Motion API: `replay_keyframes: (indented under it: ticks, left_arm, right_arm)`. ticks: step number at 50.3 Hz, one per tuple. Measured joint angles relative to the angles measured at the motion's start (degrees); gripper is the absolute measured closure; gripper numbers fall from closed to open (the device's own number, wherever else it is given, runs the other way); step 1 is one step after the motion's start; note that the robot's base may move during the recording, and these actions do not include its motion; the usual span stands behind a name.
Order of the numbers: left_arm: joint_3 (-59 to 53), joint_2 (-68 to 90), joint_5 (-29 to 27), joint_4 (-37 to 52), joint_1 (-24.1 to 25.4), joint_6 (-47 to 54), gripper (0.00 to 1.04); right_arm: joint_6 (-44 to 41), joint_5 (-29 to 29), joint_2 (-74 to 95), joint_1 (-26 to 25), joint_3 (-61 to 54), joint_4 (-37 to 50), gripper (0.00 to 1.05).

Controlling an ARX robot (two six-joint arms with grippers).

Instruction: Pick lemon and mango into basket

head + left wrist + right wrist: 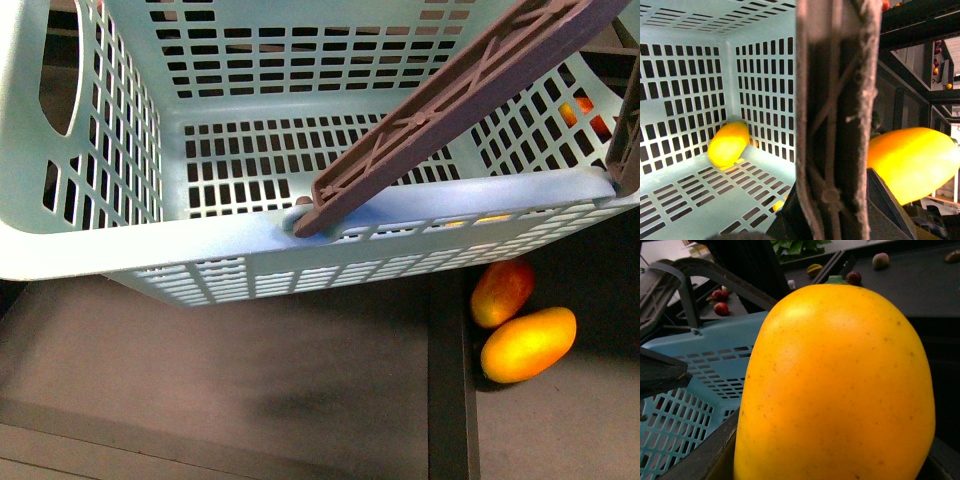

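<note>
Closest to you, the right hand [825, 467] grips the mango [840, 370]: dark finger parts press its lower flanks on both sides. The mango fills most of the right wrist view. It is a smooth, rounded yellow-orange fruit with fine brown speckles and no red on it. It is not in the basket [710, 347], whose pale teal rim and slotted wall lie beside and below it.

The left hand [836, 225] is closed on the handle [837, 120]. Dark parts of the hand sit tight against both sides of this grey-brown plastic bar with raised cross-ribs. In the left wrist view the bar stands right in front of the lens.

Past the bar you see into the basket. The lemon [728, 144] is the only thing visible inside it. It is a small, smooth, yellow oval lying on the slotted floor, tucked into a corner against the wall. In this view the held mango shows on the other side of the handle from the lemon.

From the front, the basket tilts across the top of the view, with its handle slanting up from the near rim. Neither arm shows here, and the near wall hides the lemon. Below the basket's corner, two loose fruits lie touching on the dark table [250, 380]: a red-blushed mango [502, 292] and a yellow-orange mango [528, 344].
</note>
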Motion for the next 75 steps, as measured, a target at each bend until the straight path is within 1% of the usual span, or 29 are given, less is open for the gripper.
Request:
replay_keyframes:
  ticks: [4, 9, 13, 14, 17, 18, 22, 30, 32, 33, 34, 36, 38, 42, 50, 54, 68, 75]
  left_arm:
    - [0.0, 0.0, 0.0, 0.0, 0.0, 0.0, 1.0]
    - [0.0, 0.0, -0.1, 0.0, 0.0, 0.0, 1.0]
    - [0.0, 0.0, -0.1, 0.0, 0.0, 0.0, 1.0]
    - [0.0, 0.0, -0.1, 0.0, 0.0, 0.0, 1.0]
    - [0.0, 0.0, -0.1, 0.0, 0.0, 0.0, 1.0]
    - [0.0, 0.0, -0.1, 0.0, 0.0, 0.0, 1.0]
    - [0.0, 0.0, -0.1, 0.0, 0.0, 0.0, 1.0]
    - [0.0, 0.0, -0.4, 0.0, 0.0, 0.1, 1.0]
    - [0.0, 0.0, -0.4, 0.0, 0.0, 0.0, 1.0]
    - [0.0, 0.0, -0.4, 0.0, 0.0, 0.1, 1.0]
    - [0.0, 0.0, -0.4, 0.0, 0.0, 0.1, 1.0]
    - [0.0, 0.0, -0.3, 0.0, 0.0, 0.0, 1.0]
    - [0.0, 0.0, -0.2, 0.0, 0.0, 0.0, 1.0]
    - [0.0, 0.0, 0.0, 0.0, -0.1, 0.0, 1.0]
    - [0.0, 0.0, -0.1, 0.0, -0.1, 0.0, 1.0]
    - [0.0, 0.0, -0.2, 0.0, -0.1, 0.0, 1.0]
    - [0.0, 0.0, -0.2, 0.0, -0.1, 0.0, 1.0]
    - [0.0, 0.0, 0.0, 0.0, -0.1, 0.0, 1.0]
  right_arm:
    - [0.3, 2.7, 2.5, 2.3, 1.1, 0.4, 0.39]
    - [0.9, 7.5, 6.9, 6.0, 3.0, 1.1, 0.38]
    - [1.5, 9.3, 8.6, 7.5, 3.6, 1.2, 0.24]
    - [1.8, 9.7, 9.0, 7.7, 3.6, 1.3, 0.19]
    - [2.4, 10.2, 9.0, 7.7, 3.7, 1.3, 0.09]
    - [2.8, 10.5, 8.7, 7.5, 3.7, 1.2, 0.07]
    - [2.8, 11.3, 6.3, 5.5, 2.8, -0.1, 0.09]
    - [1.6, 14.6, -2.8, -1.8, -1.8, -6.4, 0.09]
    - [0.0, 15.6, -4.7, -3.9, -3.6, -4.8, 0.12]
    - [-2.1, 16.0, -5.9, -5.0, -5.2, -2.0, 0.15]
    - [-4.6, 16.7, -7.3, -6.4, -7.5, 2.2, 0.2]
    - [-8.1, 17.2, -9.4, -7.6, -10.6, 7.4, 0.29]
    - [-10.2, 17.0, -11.2, -7.8, -13.1, 9.4, 0.37]
    - [-12.6, 16.7, -14.0, -7.8, -17.3, 10.1, 0.55]
    - [-13.9, 16.7, -20.2, -7.8, -23.2, 9.7, 0.9]
    - [-14.1, 16.7, -22.5, -7.8, -24.8, 9.1, 1.03]
    - [-14.3, 16.7, -31.1, -7.8, -29.3, 4.8, 1.03]
    - [-14.3, 16.7, -36.7, -7.8, -31.1, 1.0, 1.03]
